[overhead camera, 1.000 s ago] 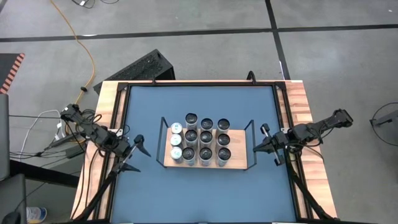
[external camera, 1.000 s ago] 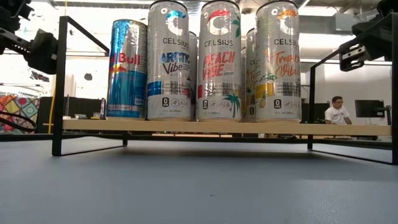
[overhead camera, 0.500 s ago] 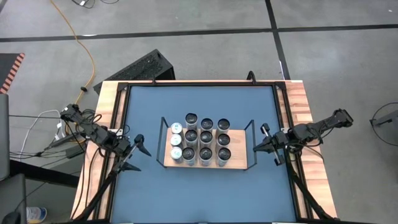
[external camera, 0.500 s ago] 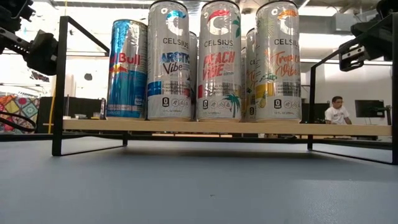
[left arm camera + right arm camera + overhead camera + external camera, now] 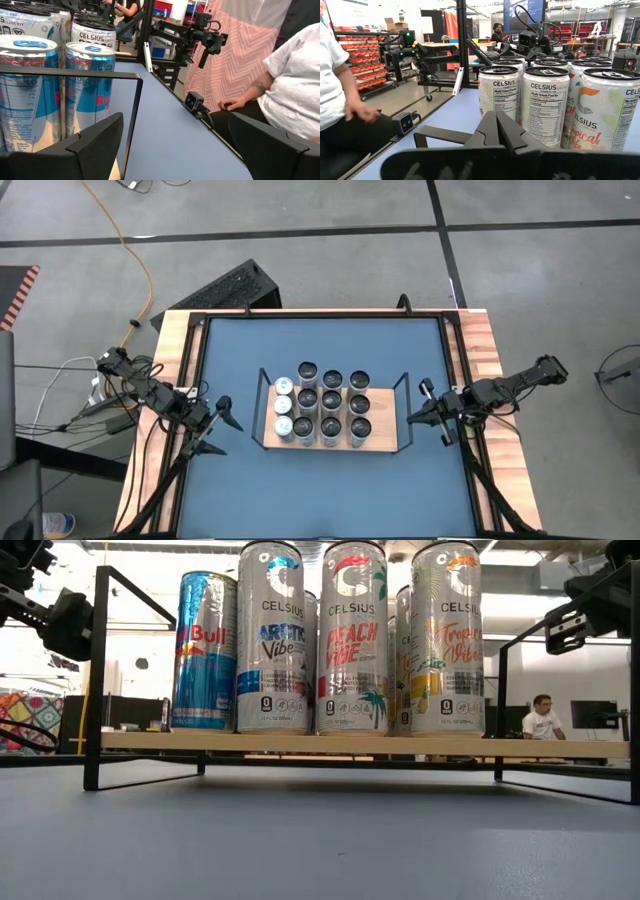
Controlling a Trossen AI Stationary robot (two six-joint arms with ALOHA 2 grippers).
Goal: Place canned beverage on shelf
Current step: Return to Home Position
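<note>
Both grippers sit off the shelf's [image 5: 388, 432] short ends: right gripper [image 5: 412, 418] closer, fingers pressed together; left gripper [image 5: 222, 427] fingers spread, empty.

Silver cans [image 5: 352, 640] read CELSIUS — blue can [image 5: 205, 650] reads Red Bull.

The shelf [image 5: 350, 743] is pale wood framed in black wire, on a blue tabletop [image 5: 330, 490]. Its left-end can [image 5: 205, 650] is blue and silver; the white cans [image 5: 351, 640] carry blue, coral and orange prints.
</note>
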